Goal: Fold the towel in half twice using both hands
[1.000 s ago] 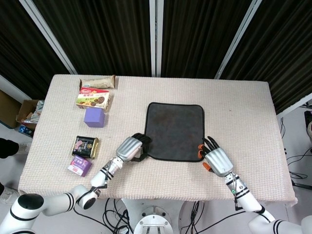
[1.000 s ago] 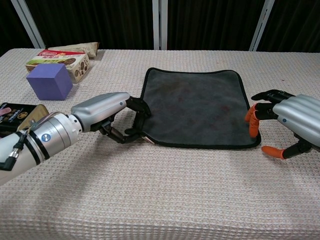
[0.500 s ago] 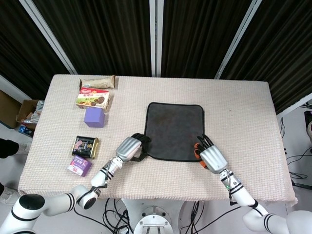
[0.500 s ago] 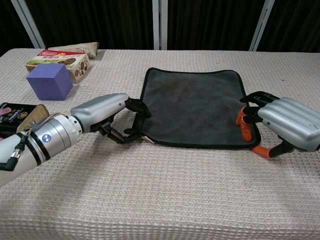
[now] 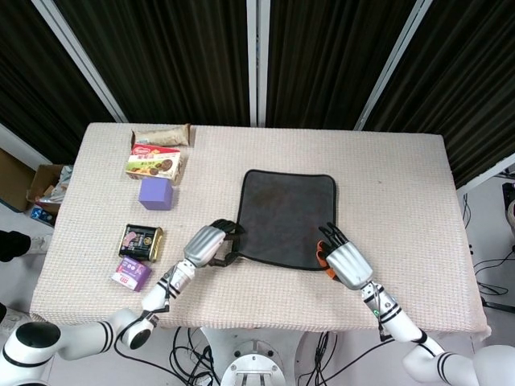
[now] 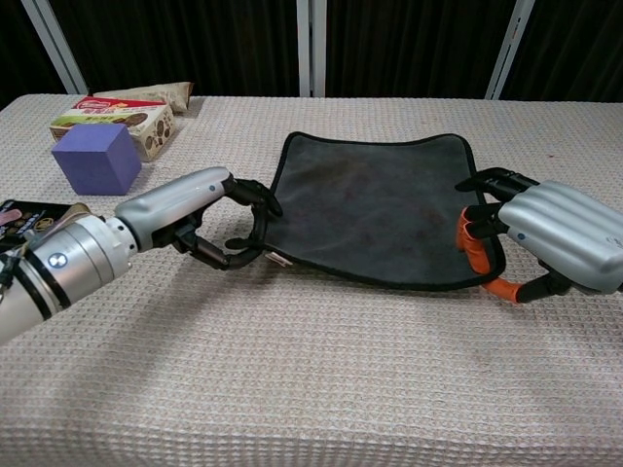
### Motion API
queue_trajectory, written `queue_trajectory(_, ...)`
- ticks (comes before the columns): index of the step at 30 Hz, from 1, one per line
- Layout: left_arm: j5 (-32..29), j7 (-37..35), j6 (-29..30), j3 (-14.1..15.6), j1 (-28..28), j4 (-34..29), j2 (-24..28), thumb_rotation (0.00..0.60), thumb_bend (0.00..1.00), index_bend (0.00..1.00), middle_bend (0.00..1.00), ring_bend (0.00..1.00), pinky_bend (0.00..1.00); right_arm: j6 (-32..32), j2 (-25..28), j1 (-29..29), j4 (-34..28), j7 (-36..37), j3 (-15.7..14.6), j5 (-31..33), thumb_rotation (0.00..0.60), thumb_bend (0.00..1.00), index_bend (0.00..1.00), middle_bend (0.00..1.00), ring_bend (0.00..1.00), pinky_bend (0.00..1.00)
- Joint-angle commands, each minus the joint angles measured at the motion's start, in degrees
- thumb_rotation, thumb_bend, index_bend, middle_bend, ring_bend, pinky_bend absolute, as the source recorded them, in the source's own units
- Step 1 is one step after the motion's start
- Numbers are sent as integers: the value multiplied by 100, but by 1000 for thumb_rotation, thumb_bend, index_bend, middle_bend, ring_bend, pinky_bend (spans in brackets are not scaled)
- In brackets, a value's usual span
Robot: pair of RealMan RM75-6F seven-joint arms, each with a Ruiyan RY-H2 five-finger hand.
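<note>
A dark grey towel [image 5: 286, 217] with a black hem lies flat on the beige tablecloth, right of the middle. My left hand [image 5: 211, 245] is at the towel's near-left corner; in the chest view its fingers [image 6: 248, 229] curl around that corner and pinch it beside a small tag. At the near-right corner my right hand [image 5: 342, 259] has its orange-tipped fingers [image 6: 474, 243] on top of the towel [image 6: 375, 209] and its thumb under the near hem. Both near corners are slightly raised off the cloth.
A purple cube [image 5: 156, 193], snack boxes [image 5: 153, 165] and a wrapped packet [image 5: 161, 137] stand at the far left. A dark tin [image 5: 141, 240] and a small purple pack [image 5: 131, 273] lie left of my left hand. The table's front edge runs just behind both wrists.
My right hand moved left onto the towel's near-right corner and closed on it. The left hand tightened on the near-left corner and drew it slightly left, rippling the towel's edge.
</note>
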Motion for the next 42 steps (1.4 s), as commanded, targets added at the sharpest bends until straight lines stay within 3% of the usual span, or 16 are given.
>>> queue_trajectory(1, 106, 23, 207, 115, 152, -394, 294, 600, 457, 680, 267, 195, 177, 95, 411, -53, -635, -162, -142, -108, 600, 389, 786, 393, 97, 69)
queue_trajectory(12, 361, 540, 571, 678, 624, -2074, 1431, 600, 455, 680, 267, 195, 177, 398, 1257, -336, -1995, -405, -601, -482, 600, 388, 787, 395, 97, 68)
queue_trajectory(15, 281, 666, 485, 668, 628, -2405, 1623, 600, 455, 680, 267, 195, 176, 420, 1307, -386, -2137, -485, -556, -440, 600, 388, 788, 395, 97, 68)
queue_trajectory(21, -441, 806, -171, 135, 310, -2546, 1606, 600, 455, 683, 267, 195, 176, 37, 1068, -344, -2290, -523, -101, 187, 600, 400, 791, 392, 96, 68)
queue_trajectory(29, -1609, 829, -1420, -464, -301, -2164, 1536, 600, 454, 683, 266, 195, 176, -478, 667, -161, -2306, -808, 560, 1015, 600, 419, 792, 378, 96, 52)
queue_trajectory(42, -2610, 1000, -2508, -894, -1070, -1122, 1321, 600, 455, 682, 266, 195, 174, -784, -39, -13, -2112, -1862, 1329, 2253, 600, 428, 796, 367, 95, 32)
